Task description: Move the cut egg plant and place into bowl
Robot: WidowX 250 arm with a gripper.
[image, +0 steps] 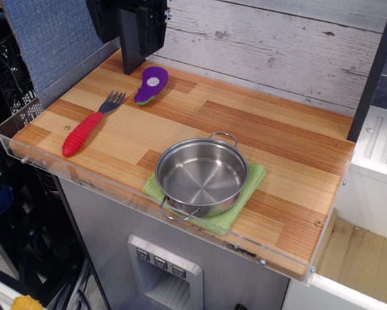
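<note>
The cut egg plant (pixel 151 84) lies flat on the wooden counter near the back left, purple face up with a grey-white dot and its green stem end pointing to the front left. My black gripper (pixel 133 63) hangs just left of and behind it, its tip well above the counter, with nothing seen in it. Its fingers are apart, with a dark post seen between them. The bowl (pixel 201 179), a shiny steel pan with two wire loop handles, stands empty at the front centre.
A green cloth (pixel 250 191) lies under the bowl. A fork with a red handle (pixel 88 124) lies left of the eggplant. A clear plastic lip (pixel 25 139) runs along the counter's left and front edges. A white plank wall stands behind.
</note>
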